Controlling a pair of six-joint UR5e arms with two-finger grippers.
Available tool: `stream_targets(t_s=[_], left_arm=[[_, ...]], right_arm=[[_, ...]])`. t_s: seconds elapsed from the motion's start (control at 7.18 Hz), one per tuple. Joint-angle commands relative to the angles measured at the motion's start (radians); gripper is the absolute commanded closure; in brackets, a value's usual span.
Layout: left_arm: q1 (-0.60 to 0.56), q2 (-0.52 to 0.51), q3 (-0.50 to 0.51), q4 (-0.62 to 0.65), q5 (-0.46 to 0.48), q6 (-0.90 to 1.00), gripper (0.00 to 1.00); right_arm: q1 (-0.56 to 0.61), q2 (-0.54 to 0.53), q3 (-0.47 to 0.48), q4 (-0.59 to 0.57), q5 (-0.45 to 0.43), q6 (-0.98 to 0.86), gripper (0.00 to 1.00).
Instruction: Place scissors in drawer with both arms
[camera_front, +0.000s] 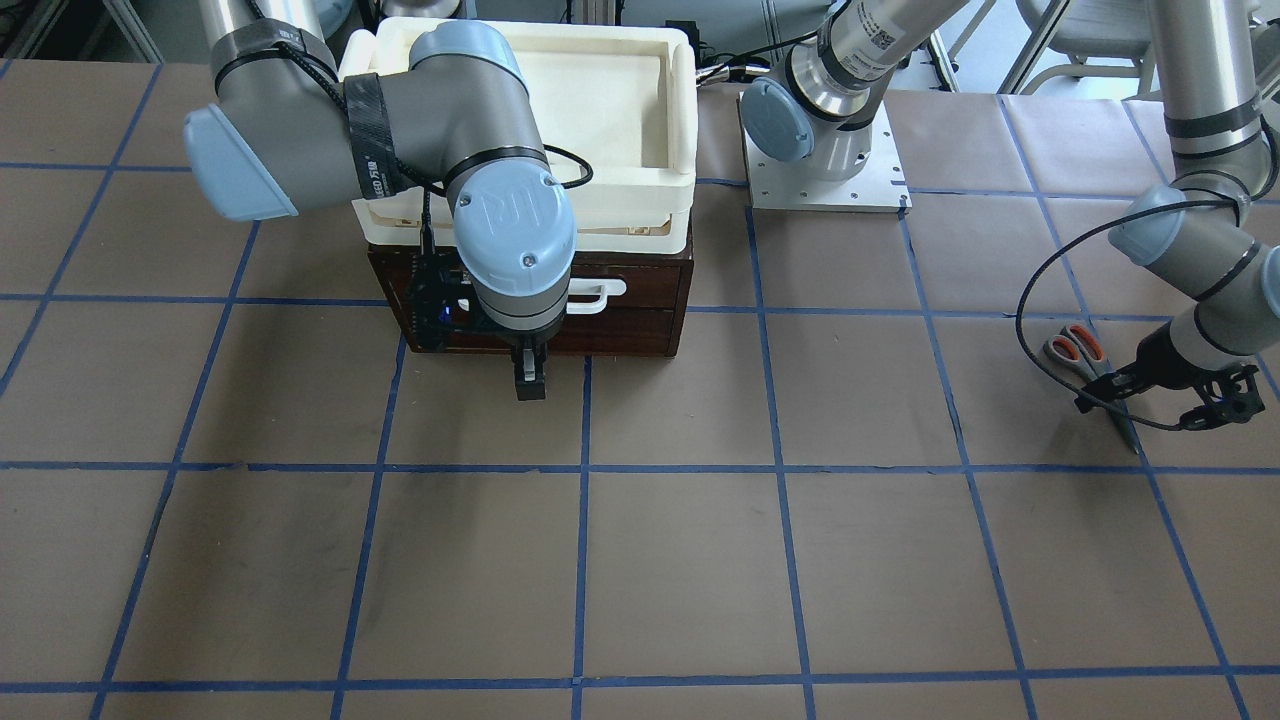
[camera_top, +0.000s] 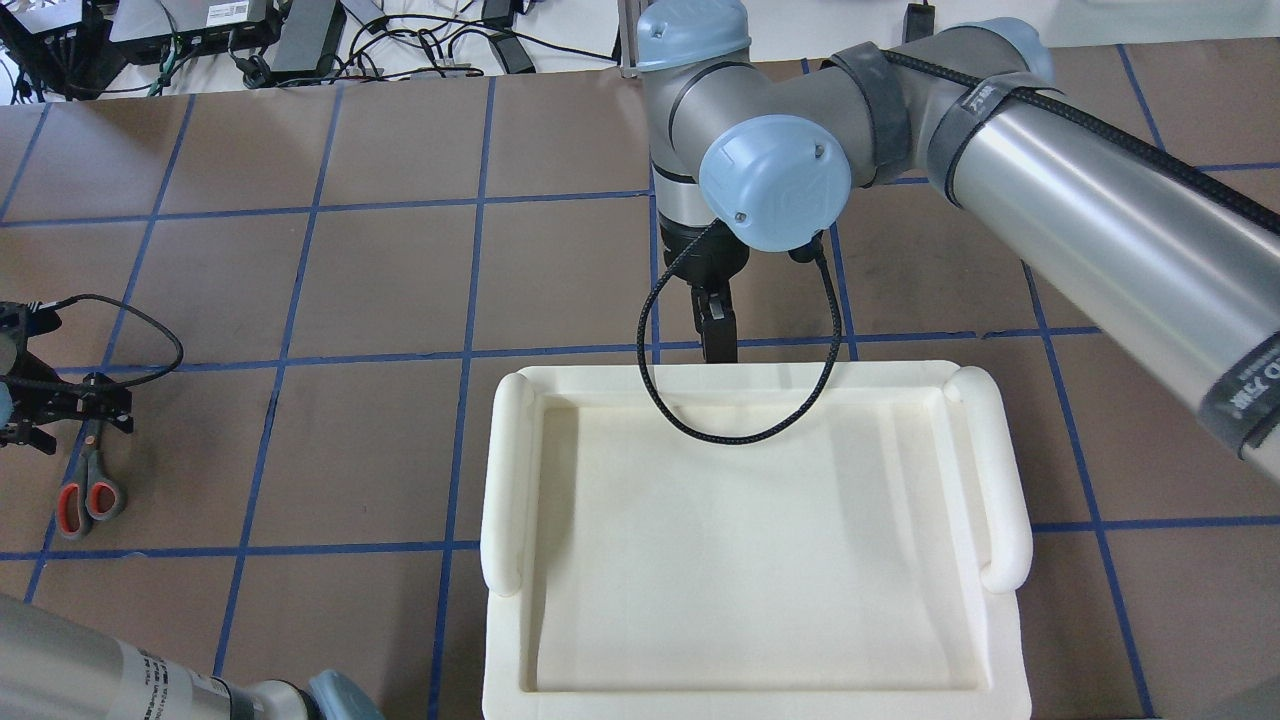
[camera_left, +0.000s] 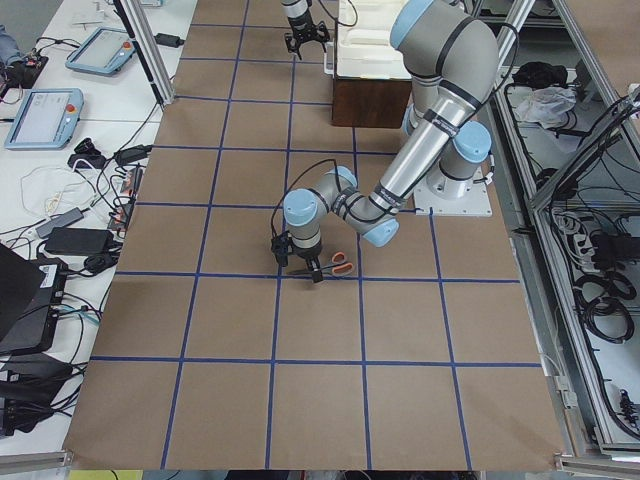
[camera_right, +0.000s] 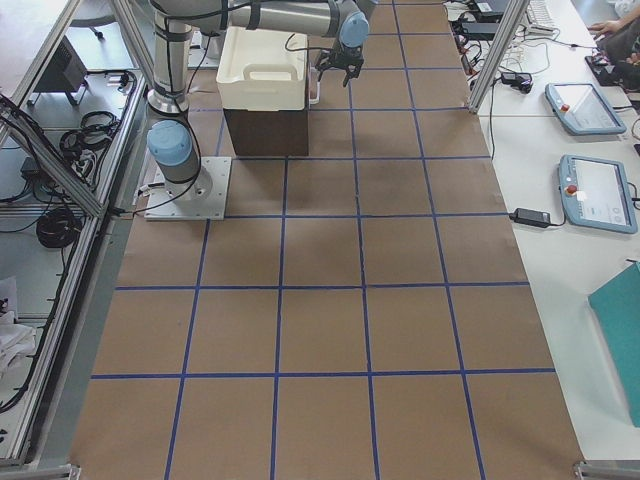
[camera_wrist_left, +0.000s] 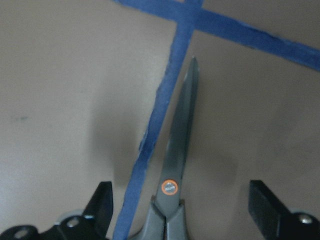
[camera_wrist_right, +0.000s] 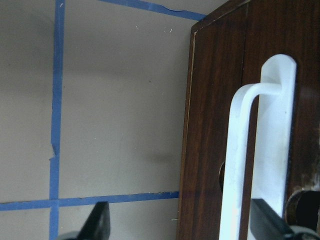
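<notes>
Scissors (camera_wrist_left: 176, 150) between left pincer (camera_wrist_left: 182, 202)'s spread jaws

Scissors (camera_wrist_left: 181, 140): grey handles, orange-red loop lining, grey blades. Drawer (camera_front: 655, 285) dk brown, white handle (camera_wrist_right: 272, 150). Tray (camera_top: 505, 600) off-white. Table (camera_front: 680, 560) brown w/ blue tape grid. Arms (camera_top: 1080, 230) silver-grey, lt-blue caps (camera_top: 775, 182), black cables (camera_top: 740, 438).

Left gripper (camera_left: 300, 266) over scissors (camera_left: 339, 265)

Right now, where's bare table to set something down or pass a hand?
Free: the table stretch between the drawer and the scissors, and all the grid squares on the operators' side of both. Crowded: the drawer front, where the open right gripper hangs by the handle, and the scissors, straddled by the open left gripper.
</notes>
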Motion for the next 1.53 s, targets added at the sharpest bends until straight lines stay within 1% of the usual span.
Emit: stream_targets(t_s=[0.0,0.14,0.28,0.42,0.56,0.97,1.11,1.25,1.39], left_arm=[[0.033,0.014,-0.004,-0.016,-0.004,0.048,0.07],[0.030,0.014,-0.006,-0.018,-0.007,0.048,0.22],[0.029,0.014,-0.007,-0.019,-0.012,0.039,0.30],[0.030,0.012,-0.007,-0.028,-0.033,0.037,0.32],[0.030,0.012,-0.007,-0.033,-0.033,0.036,0.35],[0.032,0.004,-0.009,-0.034,-0.035,0.043,0.65],[0.032,0.006,-0.007,-0.034,-0.033,0.049,0.79],[0.032,0.006,-0.007,-0.034,-0.033,0.052,0.88],[0.032,0.012,-0.004,-0.036,-0.033,0.052,0.88]], right_arm=[[0.007,0.009,0.000,0.025,0.001,0.002,0.00],[0.007,0.009,0.000,0.032,0.002,0.004,0.00],[0.007,0.012,0.000,0.040,0.002,0.002,0.00],[0.007,0.020,0.002,0.040,0.002,0.004,0.00],[0.007,0.020,0.002,0.040,0.019,0.004,0.00],[0.007,0.022,0.005,0.055,0.027,0.004,0.00],[0.007,0.023,0.005,0.062,0.027,0.004,0.00],[0.007,0.028,0.005,0.060,0.027,0.004,0.00],[0.009,0.032,0.005,0.060,0.028,0.004,0.00]])
